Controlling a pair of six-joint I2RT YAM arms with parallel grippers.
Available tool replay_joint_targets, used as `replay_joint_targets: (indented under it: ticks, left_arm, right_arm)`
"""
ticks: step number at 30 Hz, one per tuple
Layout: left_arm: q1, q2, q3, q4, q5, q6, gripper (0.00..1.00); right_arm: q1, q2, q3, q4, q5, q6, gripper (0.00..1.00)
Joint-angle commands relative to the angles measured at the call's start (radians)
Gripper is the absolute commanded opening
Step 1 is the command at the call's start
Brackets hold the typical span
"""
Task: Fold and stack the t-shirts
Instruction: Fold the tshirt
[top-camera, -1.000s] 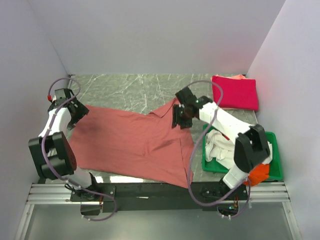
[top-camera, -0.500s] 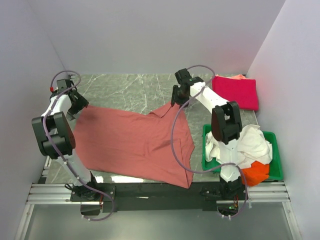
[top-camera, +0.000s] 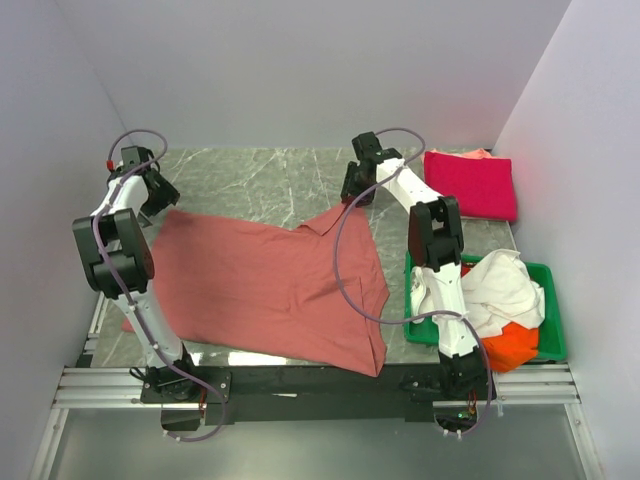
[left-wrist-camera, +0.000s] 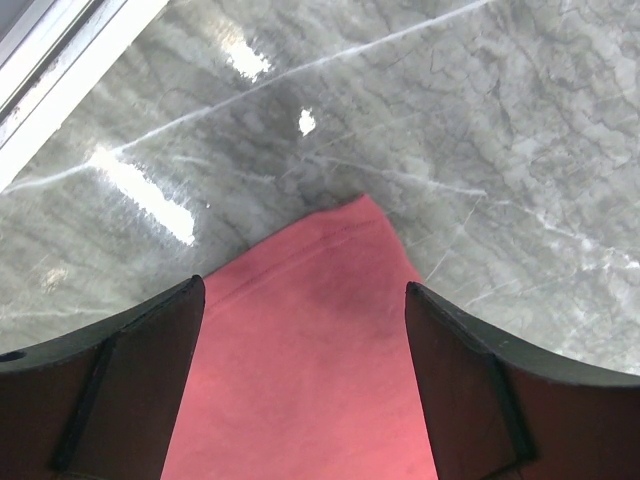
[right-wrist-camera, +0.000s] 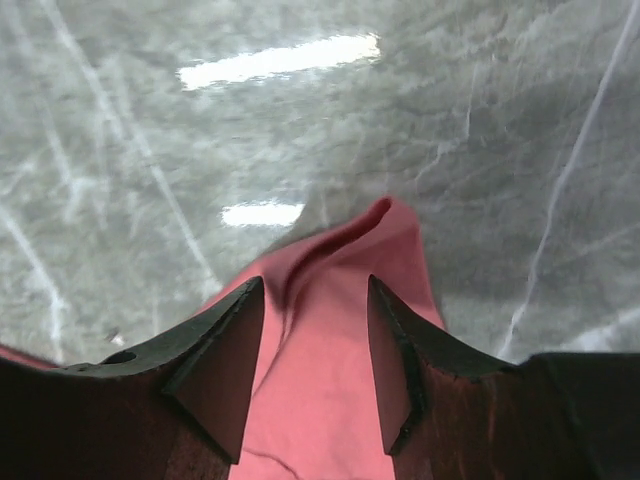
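A large salmon-red t-shirt (top-camera: 270, 285) lies spread flat across the table. My left gripper (top-camera: 157, 196) hangs over its far left corner, open wide; in the left wrist view the corner of the salmon-red t-shirt (left-wrist-camera: 310, 400) lies below the left gripper (left-wrist-camera: 305, 290), untouched. My right gripper (top-camera: 352, 190) stands half open at the far right corner. In the right wrist view the right gripper (right-wrist-camera: 312, 290) straddles a raised fold of that salmon-red t-shirt (right-wrist-camera: 330, 400) without pinching it. A crimson t-shirt (top-camera: 470, 185) lies folded at the back right.
A green tray (top-camera: 555, 340) at the near right holds a crumpled white t-shirt (top-camera: 505, 285) and an orange one (top-camera: 510, 345). Bare marble table (top-camera: 260, 175) stretches behind the spread shirt. White walls close in the left, back and right sides.
The right gripper has moved back to the shirt's far right corner. The left gripper has also drifted back. The salmon-red shirt lies still.
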Motion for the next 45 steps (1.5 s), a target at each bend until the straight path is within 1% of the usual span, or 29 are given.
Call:
replay_joint_targets:
  ticks: [1,6,11,18,21,22,24,25,28,31,38,41,42,44,45]
  left_arm:
    - [-0.008,0.020,0.059,-0.009,-0.014,0.029,0.87]
    - [-0.022,0.051,0.084,-0.021,-0.018,0.018,0.86]
    - [-0.034,0.048,0.078,-0.030,-0.028,0.018,0.86]
    - [-0.043,0.075,0.093,-0.051,-0.046,0.016,0.86]
    - [-0.043,0.095,0.114,-0.065,-0.061,0.016,0.87]
    - [-0.043,0.097,0.122,-0.067,-0.066,0.018,0.87]
    - [-0.042,0.108,0.133,-0.067,-0.066,0.019,0.87]
    - [-0.040,0.112,0.144,-0.067,-0.064,0.018,0.86]
    - [-0.037,0.137,0.174,-0.077,-0.063,0.006,0.84]
    - [-0.028,0.160,0.199,-0.085,-0.057,-0.007,0.80]
    - [-0.022,0.220,0.242,-0.081,-0.054,0.002,0.68]
    - [-0.022,0.246,0.265,-0.078,-0.055,0.001,0.62]
    - [-0.023,0.252,0.275,-0.078,-0.051,0.001,0.59]
    - [-0.025,0.269,0.285,-0.081,-0.051,0.001,0.56]
    - [-0.025,0.273,0.292,-0.084,-0.054,-0.001,0.52]
  right_arm:
    - [-0.005,0.022,0.043,0.024,-0.019,0.029,0.52]
    - [-0.005,0.022,0.059,0.043,-0.012,0.029,0.50]
    - [-0.005,0.025,0.062,0.057,-0.010,0.027,0.49]
    - [-0.008,0.077,0.105,0.051,-0.029,0.021,0.42]
    - [-0.012,0.082,0.103,0.060,-0.041,0.024,0.34]
    - [-0.014,0.082,0.103,0.063,-0.045,0.024,0.28]
    - [-0.015,0.081,0.100,0.063,-0.050,0.026,0.21]
    - [-0.018,0.078,0.096,0.064,-0.050,0.024,0.13]
    - [-0.020,0.052,0.056,0.084,-0.042,0.021,0.00]
    - [-0.020,0.027,0.004,0.103,-0.039,0.022,0.00]
    - [-0.023,0.013,-0.029,0.104,-0.044,0.006,0.00]
    - [-0.023,0.005,-0.047,0.112,-0.048,0.006,0.00]
    - [-0.021,0.002,-0.049,0.112,-0.050,0.004,0.00]
    - [-0.023,0.002,-0.050,0.110,-0.050,0.001,0.00]
    - [-0.023,0.002,-0.052,0.110,-0.049,-0.002,0.00]
